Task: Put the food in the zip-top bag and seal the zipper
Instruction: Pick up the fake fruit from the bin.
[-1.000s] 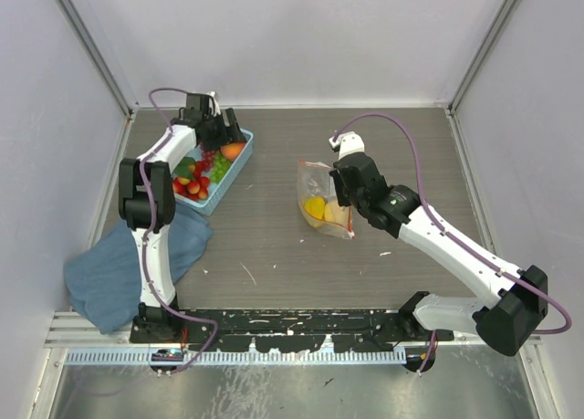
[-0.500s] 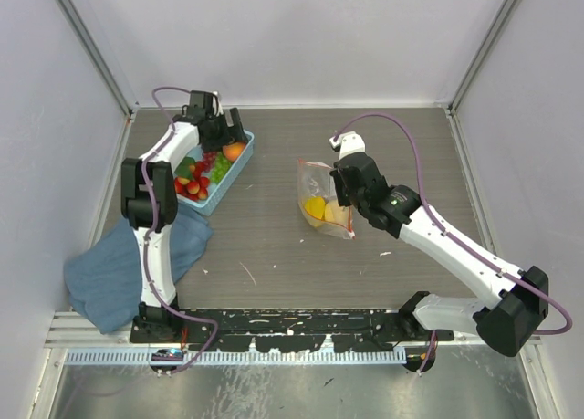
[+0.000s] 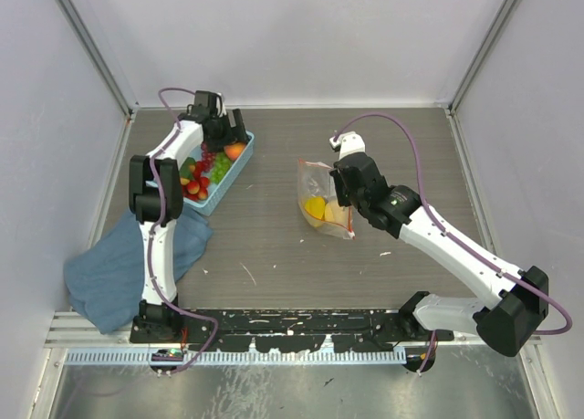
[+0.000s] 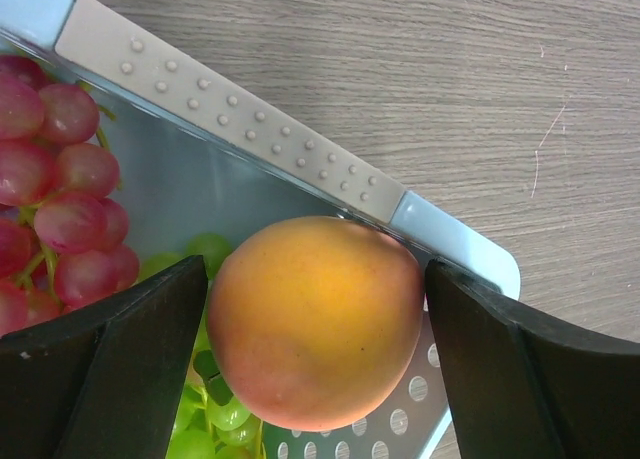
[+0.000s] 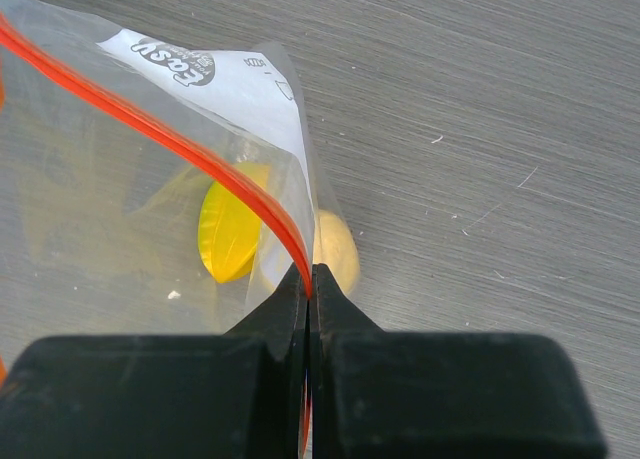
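The orange-pink peach (image 4: pixel 315 319) lies in the right end of the light blue basket (image 4: pixel 250 139), beside purple grapes (image 4: pixel 60 209) and green grapes (image 4: pixel 205 424). My left gripper (image 4: pixel 315 271) is open with one finger on each side of the peach; a thin gap shows at the right finger. In the top view it is over the basket's far end (image 3: pixel 225 134). The clear zip-top bag (image 3: pixel 319 186) lies mid-table with yellow fruit (image 5: pixel 228 229) inside. My right gripper (image 5: pixel 308 279) is shut on the bag's red-orange zipper (image 5: pixel 180 149) and holds that edge up.
Small red berries (image 3: pixel 193 188) lie in the basket's near end. A blue cloth (image 3: pixel 119 264) lies crumpled at the near left by the left arm's base. Grey walls close the table on three sides.
My left gripper has shifted slightly right and farther over the basket's end, onto the peach. The right arm and the bag have not moved.
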`<control>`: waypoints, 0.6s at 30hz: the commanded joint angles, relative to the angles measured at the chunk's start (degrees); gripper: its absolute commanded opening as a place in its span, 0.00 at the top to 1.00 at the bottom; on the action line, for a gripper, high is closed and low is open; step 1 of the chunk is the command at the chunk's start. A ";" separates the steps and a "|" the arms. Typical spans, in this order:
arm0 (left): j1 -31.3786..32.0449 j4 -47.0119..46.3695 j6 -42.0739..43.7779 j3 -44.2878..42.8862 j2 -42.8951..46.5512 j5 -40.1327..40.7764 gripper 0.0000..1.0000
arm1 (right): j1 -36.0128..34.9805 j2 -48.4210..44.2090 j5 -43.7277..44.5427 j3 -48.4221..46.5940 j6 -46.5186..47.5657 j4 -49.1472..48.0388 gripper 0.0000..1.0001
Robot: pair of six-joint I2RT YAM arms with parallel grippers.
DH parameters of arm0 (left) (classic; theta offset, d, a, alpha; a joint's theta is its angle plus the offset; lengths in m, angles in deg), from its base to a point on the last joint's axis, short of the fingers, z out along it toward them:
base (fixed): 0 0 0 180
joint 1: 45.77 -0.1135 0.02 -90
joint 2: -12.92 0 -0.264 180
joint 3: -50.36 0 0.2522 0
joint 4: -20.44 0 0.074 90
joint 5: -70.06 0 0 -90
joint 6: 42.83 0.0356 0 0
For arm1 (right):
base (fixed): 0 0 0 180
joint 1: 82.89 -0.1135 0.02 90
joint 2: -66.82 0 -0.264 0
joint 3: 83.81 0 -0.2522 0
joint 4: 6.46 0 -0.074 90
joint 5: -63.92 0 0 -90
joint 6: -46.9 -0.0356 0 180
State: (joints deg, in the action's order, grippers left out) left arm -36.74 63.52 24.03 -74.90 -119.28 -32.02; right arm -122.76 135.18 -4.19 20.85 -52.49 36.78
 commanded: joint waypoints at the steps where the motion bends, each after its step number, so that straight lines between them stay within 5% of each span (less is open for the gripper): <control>1: 0.28 3.36 0.50 -0.31 0.22 -1.34 0.12 | 0.15 -1.64 0.40 -1.24 -0.59 -1.99 0.99; 7: 0.28 1.68 1.36 2.92 5.95 -0.14 0.36 | 0.15 -2.22 0.17 -1.30 -0.77 -1.88 0.99; 18: 0.28 -5.76 2.00 13.68 20.05 5.74 0.45 | 0.15 -2.35 0.47 -3.10 -0.47 -1.79 0.99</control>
State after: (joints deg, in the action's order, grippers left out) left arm -36.63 62.91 25.10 -63.78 -106.41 -28.72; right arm -122.76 134.57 -4.19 20.85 -52.53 36.82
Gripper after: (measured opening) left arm 0.723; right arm 0.038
